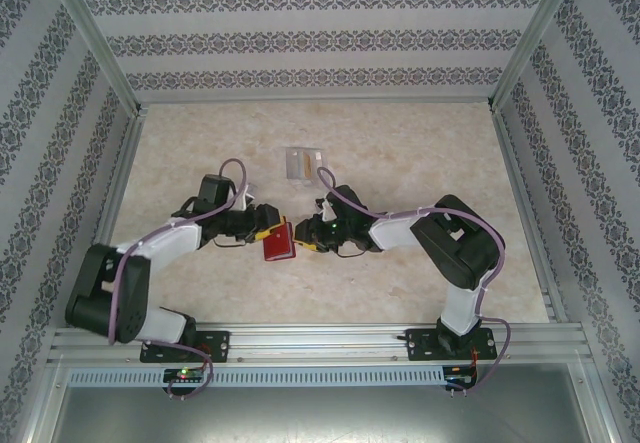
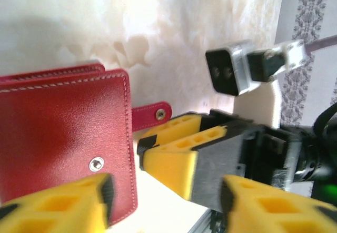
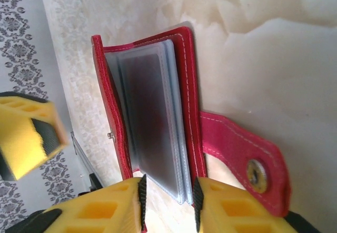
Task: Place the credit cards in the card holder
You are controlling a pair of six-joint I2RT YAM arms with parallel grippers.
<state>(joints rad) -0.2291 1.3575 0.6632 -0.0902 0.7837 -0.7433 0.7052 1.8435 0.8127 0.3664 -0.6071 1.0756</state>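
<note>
The card holder [image 1: 276,246], a small red wallet, lies on the table between my two grippers. In the right wrist view it [image 3: 184,85] is partly open, with its clear pockets [image 3: 155,122] and one red cover in front of my right gripper [image 3: 168,201], which is not shut on them. The snap tab [image 3: 242,154] sticks out to the right. My left gripper [image 2: 166,196] stands open, one finger [image 2: 63,206] in front of the wallet's closed face [image 2: 58,133] without clamping it. Tan credit cards [image 1: 297,164] lie in a clear case farther back.
The clear plastic case [image 1: 304,163] lies on the marble-look table [image 1: 420,143] behind the grippers. My right gripper's yellow fingers [image 2: 179,149] and its camera [image 2: 231,72] sit close in front of the left gripper. Patterned walls enclose the table on three sides.
</note>
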